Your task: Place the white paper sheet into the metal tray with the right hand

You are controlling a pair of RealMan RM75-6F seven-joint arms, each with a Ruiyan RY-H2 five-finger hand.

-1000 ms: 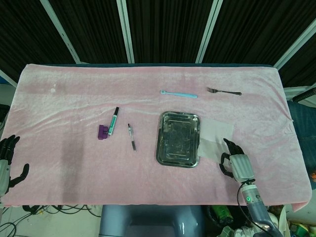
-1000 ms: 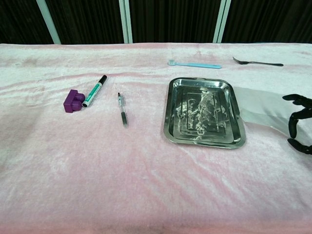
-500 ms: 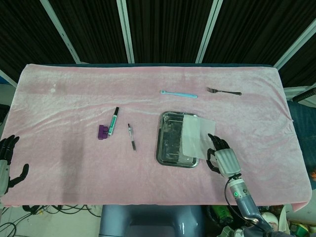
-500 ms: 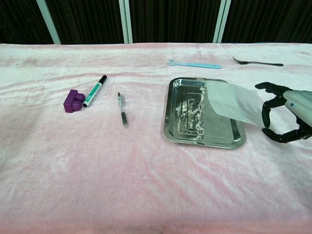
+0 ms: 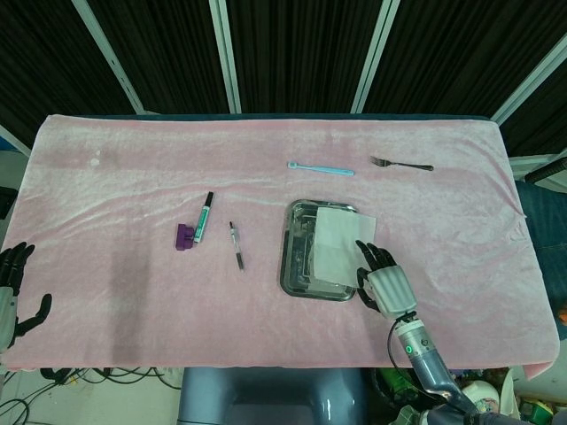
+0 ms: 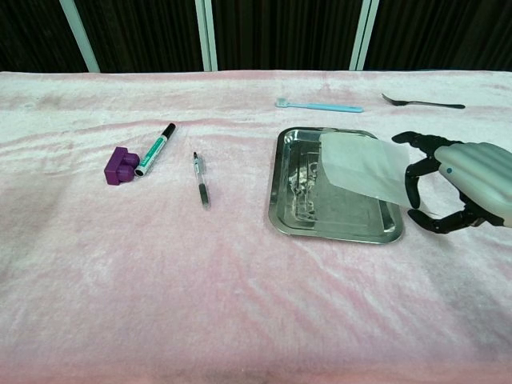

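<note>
My right hand [image 5: 383, 285] [image 6: 456, 186] pinches the right edge of the white paper sheet [image 5: 337, 245] [image 6: 360, 164]. In the chest view the sheet hangs lifted and tilted over the right half of the metal tray [image 5: 295, 258] [image 6: 282, 200], covering much of its inside. The hand itself sits just beyond the tray's right rim. The tray lies flat on the pink cloth, right of centre. At the table's near left corner my left hand [image 5: 13, 292] hovers with fingers apart and nothing in it; it does not show in the chest view.
A blue toothbrush [image 5: 321, 168] [image 6: 318, 106] and a fork [image 5: 400, 164] [image 6: 422, 102] lie behind the tray. To its left are a pen [image 5: 236, 245] [image 6: 200, 180], a green marker [image 5: 205, 217] [image 6: 156, 149] and a purple block [image 5: 183, 236] [image 6: 120, 166].
My right hand has moved left with the paper, lifting it off the cloth beside the tray and carrying it over the tray's right half. The left hand has stayed still.
</note>
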